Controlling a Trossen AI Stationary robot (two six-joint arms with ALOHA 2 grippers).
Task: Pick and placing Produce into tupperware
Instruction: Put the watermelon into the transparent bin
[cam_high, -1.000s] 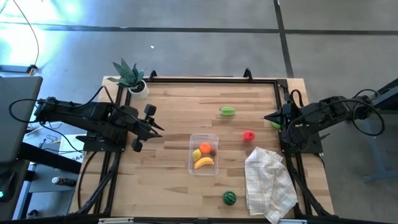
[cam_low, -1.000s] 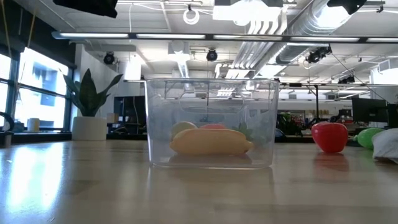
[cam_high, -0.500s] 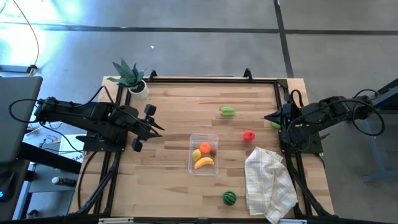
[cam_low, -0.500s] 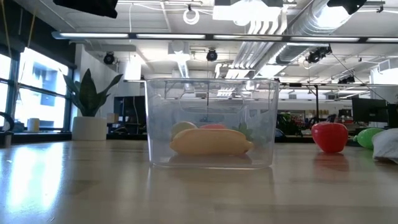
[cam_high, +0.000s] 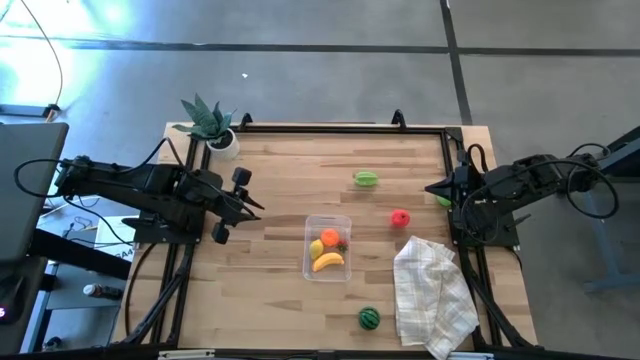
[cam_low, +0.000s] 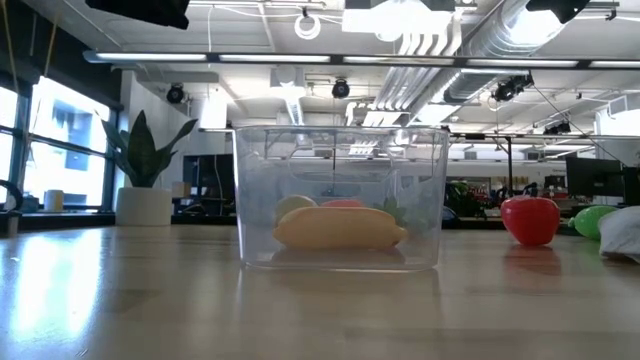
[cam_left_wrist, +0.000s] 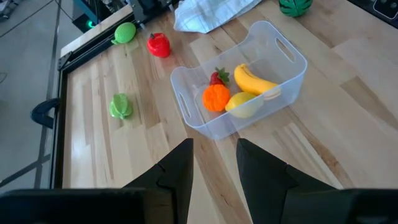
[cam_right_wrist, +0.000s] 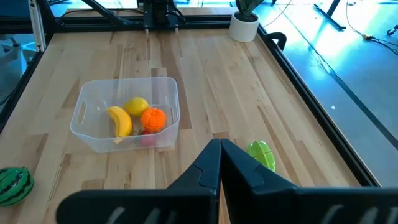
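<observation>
The scene is brightly lit from overhead; glare is seen on the grey concrete floor (cam_high: 60, 40) at ten o'clock.

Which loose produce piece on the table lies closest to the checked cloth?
The red piece, just off the cloth's far corner; the watermelon lies slightly farther off, both green pieces farther.
</observation>
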